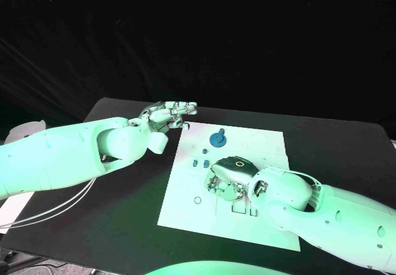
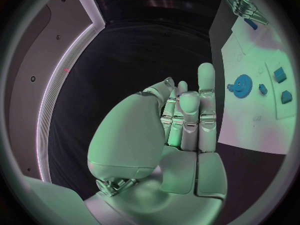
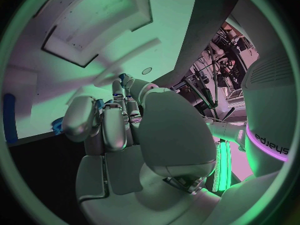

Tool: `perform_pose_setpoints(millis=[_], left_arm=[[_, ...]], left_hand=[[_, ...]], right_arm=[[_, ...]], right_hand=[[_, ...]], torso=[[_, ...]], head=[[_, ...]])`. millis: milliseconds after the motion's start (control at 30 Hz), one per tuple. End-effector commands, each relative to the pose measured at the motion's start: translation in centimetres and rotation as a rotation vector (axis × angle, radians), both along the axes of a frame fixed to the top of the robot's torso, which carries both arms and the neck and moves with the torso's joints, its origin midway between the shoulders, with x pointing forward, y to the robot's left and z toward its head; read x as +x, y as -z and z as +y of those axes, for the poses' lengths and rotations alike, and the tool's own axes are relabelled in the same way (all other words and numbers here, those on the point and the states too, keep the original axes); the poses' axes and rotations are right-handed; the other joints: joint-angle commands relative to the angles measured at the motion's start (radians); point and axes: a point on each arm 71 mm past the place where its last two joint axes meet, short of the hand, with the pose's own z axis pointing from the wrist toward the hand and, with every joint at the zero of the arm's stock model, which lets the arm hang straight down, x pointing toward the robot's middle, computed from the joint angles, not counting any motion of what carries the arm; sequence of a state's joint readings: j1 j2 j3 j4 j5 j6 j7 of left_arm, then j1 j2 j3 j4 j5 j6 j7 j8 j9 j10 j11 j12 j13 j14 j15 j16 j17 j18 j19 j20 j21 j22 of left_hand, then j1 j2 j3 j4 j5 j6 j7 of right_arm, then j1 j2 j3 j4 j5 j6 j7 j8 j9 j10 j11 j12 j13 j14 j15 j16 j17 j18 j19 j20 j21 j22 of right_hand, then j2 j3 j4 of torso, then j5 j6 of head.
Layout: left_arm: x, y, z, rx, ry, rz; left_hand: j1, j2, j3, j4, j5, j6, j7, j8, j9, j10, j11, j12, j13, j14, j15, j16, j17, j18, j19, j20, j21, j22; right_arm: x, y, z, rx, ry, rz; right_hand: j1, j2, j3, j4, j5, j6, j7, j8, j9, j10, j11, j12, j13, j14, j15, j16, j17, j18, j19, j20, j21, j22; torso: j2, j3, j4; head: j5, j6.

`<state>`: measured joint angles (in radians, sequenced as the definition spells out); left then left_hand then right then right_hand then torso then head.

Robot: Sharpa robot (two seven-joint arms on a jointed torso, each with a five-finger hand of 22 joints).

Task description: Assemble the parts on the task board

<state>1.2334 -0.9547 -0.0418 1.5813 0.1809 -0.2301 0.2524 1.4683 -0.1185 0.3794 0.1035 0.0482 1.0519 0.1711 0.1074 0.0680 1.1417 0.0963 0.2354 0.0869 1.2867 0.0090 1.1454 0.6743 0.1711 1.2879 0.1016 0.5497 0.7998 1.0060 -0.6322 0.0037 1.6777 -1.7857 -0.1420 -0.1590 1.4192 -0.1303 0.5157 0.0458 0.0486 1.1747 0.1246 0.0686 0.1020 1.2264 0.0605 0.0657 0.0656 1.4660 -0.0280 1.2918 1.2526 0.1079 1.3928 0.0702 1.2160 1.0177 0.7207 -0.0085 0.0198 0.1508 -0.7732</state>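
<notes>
The white task board (image 1: 248, 223) lies in the middle of the table. A blue gear (image 1: 217, 139) stands near its far edge, and is seen again in the left wrist view (image 2: 242, 85). Small blue parts (image 1: 201, 163) sit beside my right hand (image 1: 231, 175), which is above the board's middle with its fingers curled. A small blue part (image 3: 123, 78) shows at its fingertips, pinched there, and again under that hand (image 2: 250, 23). My left hand (image 1: 169, 114) hovers off the board's far left corner, fingers drawn together, holding nothing (image 2: 184, 115).
The black table (image 1: 123, 217) surrounds the board. White cables (image 1: 50, 212) hang under my left arm at the table's left side. A long blue piece (image 3: 9, 117) lies on the board beyond my right hand.
</notes>
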Motion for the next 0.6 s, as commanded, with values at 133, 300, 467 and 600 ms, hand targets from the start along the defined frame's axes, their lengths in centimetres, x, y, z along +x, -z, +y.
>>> perform_pose_setpoints(millis=[133, 300, 467, 600], left_arm=[[-0.08, -0.12, -0.31, -0.008, 0.023, -0.007], [-0.08, -0.12, -0.26, -0.007, 0.022, -0.006], [-0.06, -0.10, -0.23, -0.007, 0.021, -0.005], [-0.04, -0.09, -0.21, -0.006, 0.021, -0.005]], left_hand=[[-0.007, -0.001, 0.006, 0.000, 0.006, -0.005, 0.001, -0.001, -0.001, -0.008, -0.003, 0.008, 0.002, -0.008, -0.002, -0.003, -0.003, 0.010, -0.005, 0.002, -0.005, -0.002], [-0.008, -0.001, 0.006, 0.000, 0.006, -0.005, 0.001, -0.001, -0.001, -0.009, -0.003, 0.008, 0.002, -0.008, -0.002, -0.003, -0.003, 0.010, -0.005, 0.002, -0.006, -0.002], [-0.008, -0.001, 0.006, 0.000, 0.006, -0.005, 0.001, -0.001, -0.001, -0.009, -0.003, 0.008, 0.002, -0.008, -0.002, -0.003, -0.003, 0.010, -0.005, 0.002, -0.006, -0.002], [-0.008, -0.001, 0.006, 0.000, 0.006, -0.005, 0.001, -0.001, -0.001, -0.009, -0.003, 0.008, 0.002, -0.008, -0.002, -0.003, -0.003, 0.010, -0.005, 0.002, -0.006, -0.002]], right_arm=[[0.07, 0.72, -0.18, -0.059, 0.021, 0.010], [0.20, 0.69, -0.33, -0.050, 0.036, 0.000], [0.27, 0.45, -0.41, -0.019, 0.046, -0.017], [0.15, -0.02, -0.65, 0.032, 0.048, -0.039]], right_hand=[[-0.033, -0.025, -0.027, 0.005, 0.002, -0.049, 0.012, -0.008, -0.014, -0.089, 0.024, -0.006, -0.006, 0.046, 0.022, -0.012, -0.016, 0.002, -0.015, 0.018, -0.025, -0.032], [-0.041, -0.034, -0.048, 0.002, 0.002, -0.066, 0.020, -0.007, -0.019, -0.143, 0.034, -0.005, -0.005, 0.041, 0.030, -0.024, -0.031, 0.008, -0.028, 0.027, -0.045, -0.058], [-0.039, -0.035, -0.071, -0.004, 0.001, -0.101, 0.023, -0.009, -0.029, -0.190, 0.040, -0.003, -0.004, 0.036, 0.036, -0.039, -0.048, 0.014, -0.040, 0.032, -0.066, -0.086], [-0.038, -0.036, -0.085, -0.007, 0.001, -0.118, 0.021, -0.008, -0.033, -0.205, 0.042, 0.000, -0.003, 0.033, 0.037, -0.049, -0.059, 0.016, -0.046, 0.033, -0.077, -0.100]], torso=[[0.000, 0.0005, 0.0005], [-0.001, 0.0000, -0.0001], [-0.001, 0.0005, -0.0004], [-0.001, 0.0007, -0.0001]], head=[[0.000, 0.000], [-0.001, 0.000], [-0.002, 0.002], [-0.003, 0.003]])
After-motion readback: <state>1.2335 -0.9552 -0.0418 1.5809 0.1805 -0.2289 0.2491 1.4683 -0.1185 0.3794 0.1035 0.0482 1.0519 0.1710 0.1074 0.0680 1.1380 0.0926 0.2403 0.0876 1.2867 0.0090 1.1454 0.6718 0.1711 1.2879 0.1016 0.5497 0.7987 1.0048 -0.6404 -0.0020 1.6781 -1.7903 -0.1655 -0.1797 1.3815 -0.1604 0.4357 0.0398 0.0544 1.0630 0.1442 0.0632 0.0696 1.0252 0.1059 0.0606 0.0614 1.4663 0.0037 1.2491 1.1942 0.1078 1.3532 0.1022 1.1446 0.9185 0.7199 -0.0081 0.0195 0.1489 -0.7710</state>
